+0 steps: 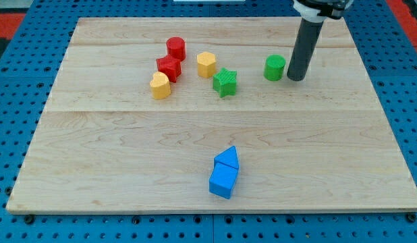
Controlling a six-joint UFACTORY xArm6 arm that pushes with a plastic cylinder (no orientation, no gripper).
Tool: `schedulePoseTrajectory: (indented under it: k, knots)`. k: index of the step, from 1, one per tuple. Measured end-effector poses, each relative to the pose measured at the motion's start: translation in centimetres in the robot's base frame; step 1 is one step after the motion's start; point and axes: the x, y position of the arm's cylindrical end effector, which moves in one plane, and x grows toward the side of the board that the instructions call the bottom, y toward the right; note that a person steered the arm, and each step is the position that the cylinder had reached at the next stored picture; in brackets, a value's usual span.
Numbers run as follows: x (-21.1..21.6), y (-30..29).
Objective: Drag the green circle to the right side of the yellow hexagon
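You had 8 blocks on the board (94,169), all told. Reds: 2, a red cylinder (175,48) and a red star-ish block (168,68). Yellows: 2, a yellow hexagon (206,64) and a yellow heart (160,86). Greens: 2, a green star (225,82) and the green circle (274,67). Blues: 2, a blue triangle (228,158) and a blue cube (222,180). So 4 colours, 2 apiece. Plus 1 rod, w/ my tip (295,78), and that was 1 board.
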Motion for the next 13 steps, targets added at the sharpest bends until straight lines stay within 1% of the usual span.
schedulePoseTrajectory:
  k: [1,2,3,4,5,6,7,9,12,13]
  knots:
    - [-1.2,-0.6]
    - [-1.7,-5.4]
    - [-2.2,-4.1]
    - [0.0,-3.4]
    - [2.3,-5.6]
    - [2.5,-5.1]
    - [2.2,-4.8]
    - [-0.5,-4.9]
    - [-1.4,-9.0]
    - [-1.2,-6.8]
